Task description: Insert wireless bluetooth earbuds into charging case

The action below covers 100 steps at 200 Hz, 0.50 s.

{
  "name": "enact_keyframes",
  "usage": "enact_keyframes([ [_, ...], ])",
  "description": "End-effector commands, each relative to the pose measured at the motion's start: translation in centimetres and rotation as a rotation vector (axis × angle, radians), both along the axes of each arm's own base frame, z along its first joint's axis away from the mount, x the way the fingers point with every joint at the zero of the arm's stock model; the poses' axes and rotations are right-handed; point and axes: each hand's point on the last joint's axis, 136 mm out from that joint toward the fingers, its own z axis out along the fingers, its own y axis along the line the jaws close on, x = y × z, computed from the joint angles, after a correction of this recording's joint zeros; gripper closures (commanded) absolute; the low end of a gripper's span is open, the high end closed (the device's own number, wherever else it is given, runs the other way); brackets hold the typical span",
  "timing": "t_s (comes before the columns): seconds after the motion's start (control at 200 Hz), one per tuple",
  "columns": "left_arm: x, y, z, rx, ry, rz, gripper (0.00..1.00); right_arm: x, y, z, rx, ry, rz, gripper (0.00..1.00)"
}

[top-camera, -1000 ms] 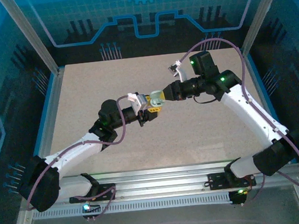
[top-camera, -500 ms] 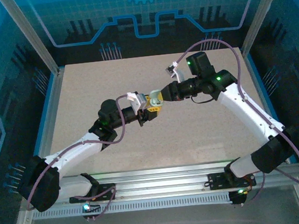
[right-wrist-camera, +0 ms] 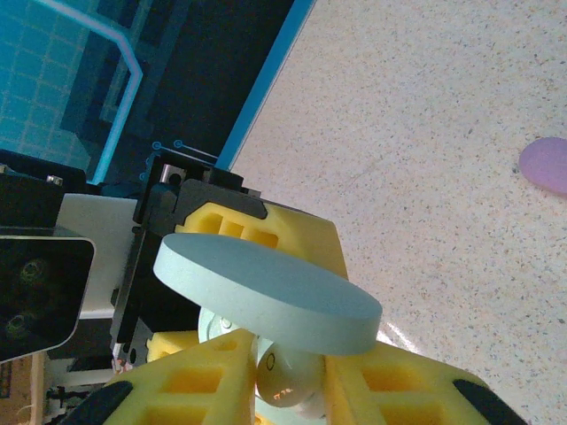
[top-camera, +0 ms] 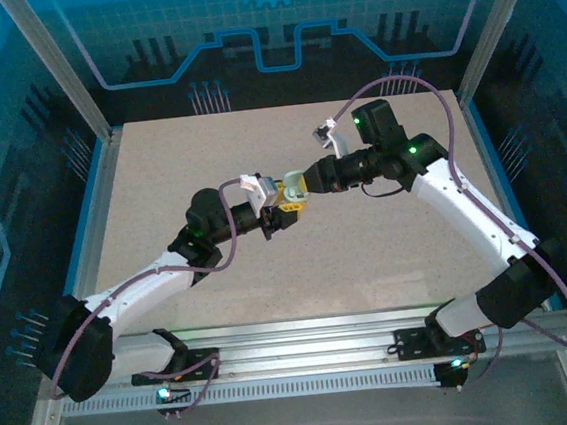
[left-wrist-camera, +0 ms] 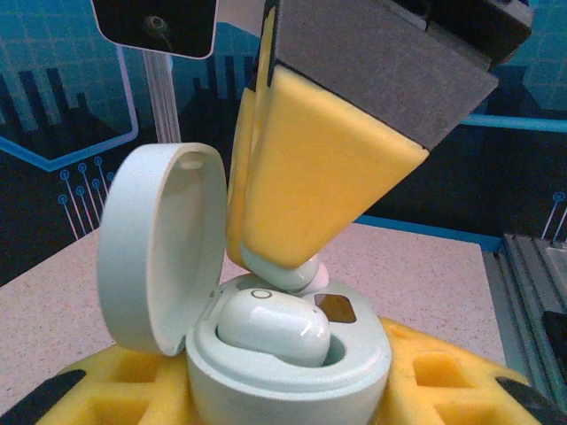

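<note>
Seating the second earbud point(left-wrist-camera: 288, 273) into the open charging case point(left-wrist-camera: 292, 376), over mid counter point(right-wrist-camera: 425, 133)

Left gripper point(top-camera: 282, 216) clamps the mint case by its base, lid point(left-wrist-camera: 159, 248) tipped back to the left; one earbud point(left-wrist-camera: 270, 326) looks already seated in the near well. Right gripper point(top-camera: 296, 184) is narrow around the second bud at the far well; can't tell if it's pinching or loose. Next move likely: press it home, open, lift straight off, then shut the lid
</note>
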Motion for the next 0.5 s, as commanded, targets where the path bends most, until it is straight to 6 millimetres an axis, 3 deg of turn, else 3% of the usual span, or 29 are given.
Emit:
enact_keyframes([
  [0.0, -0.72, -0.22, 2.33, -0.05, -0.074, -0.04, 0.64, -0.06, 0.26, -0.77, -0.027, -0.003, 0.014, 0.72],
  [0.495, -0.84, -0.05, 2.67, -0.055, -0.083, -0.034, 0.64, 0.08, -0.02, -0.67, -0.054, -0.007, -0.002, 0.69],
])
